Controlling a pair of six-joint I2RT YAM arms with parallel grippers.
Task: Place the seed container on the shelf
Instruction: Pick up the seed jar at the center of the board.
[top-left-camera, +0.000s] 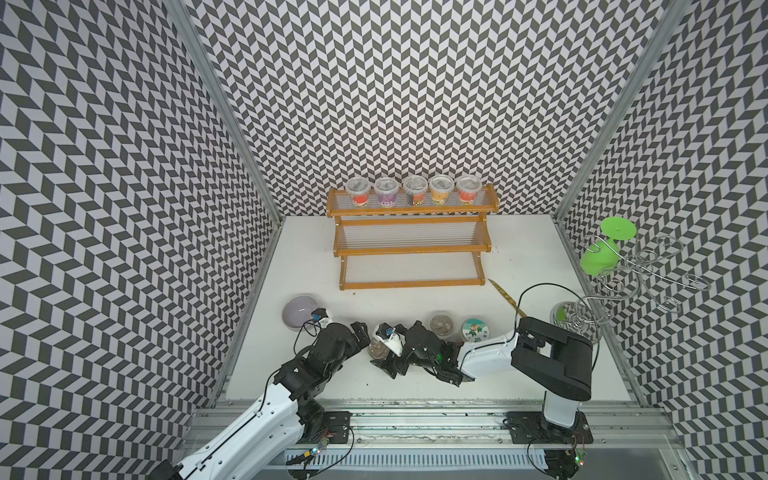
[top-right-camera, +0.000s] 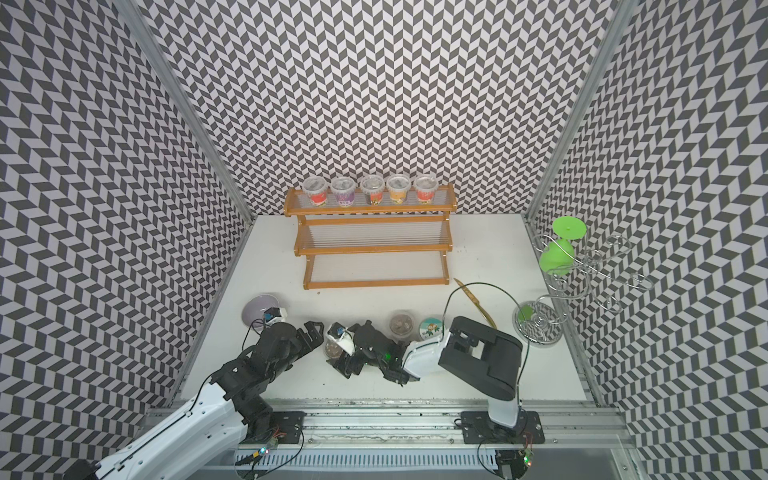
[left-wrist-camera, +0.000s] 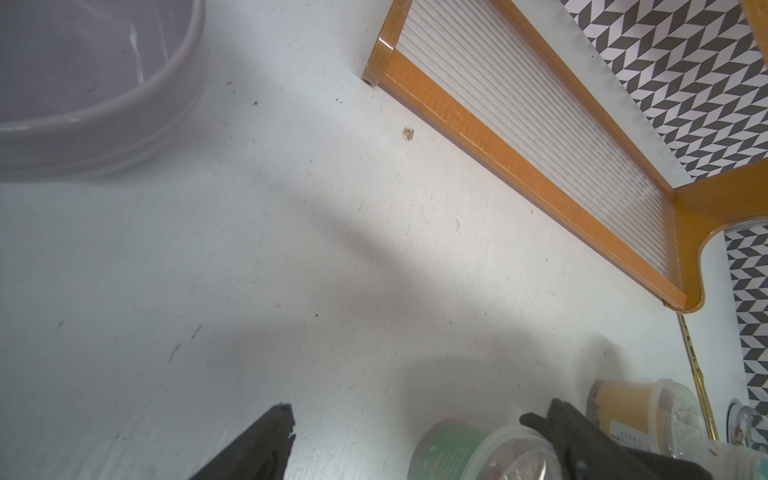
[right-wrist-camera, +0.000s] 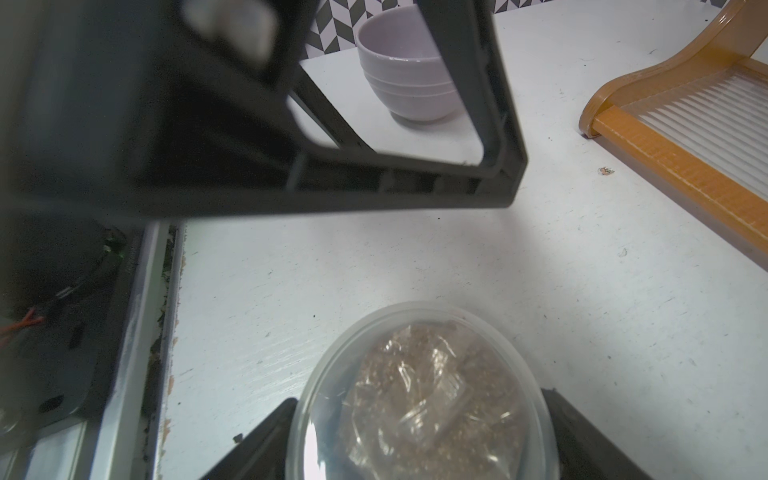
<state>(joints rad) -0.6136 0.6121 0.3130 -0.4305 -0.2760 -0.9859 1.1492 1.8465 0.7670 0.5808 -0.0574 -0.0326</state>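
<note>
Clear plastic seed container (right-wrist-camera: 419, 374) stands near the table's (top-left-camera: 415, 303) front edge, between the right gripper's (right-wrist-camera: 419, 397) spread fingers; whether they press it cannot be told. The left gripper (left-wrist-camera: 415, 415), released and empty, sits just beside it. Another cup (top-left-camera: 441, 324) and a printed lid (top-left-camera: 475, 330) lie close by. The shelf (top-left-camera: 411, 250) stands well behind, five cups (top-left-camera: 414, 191) on its top tier.

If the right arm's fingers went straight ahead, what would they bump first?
The seed container: it sits between the fingers of the right gripper. Past it comes bare table, then probably the left gripper, though depth is unclear.
</note>
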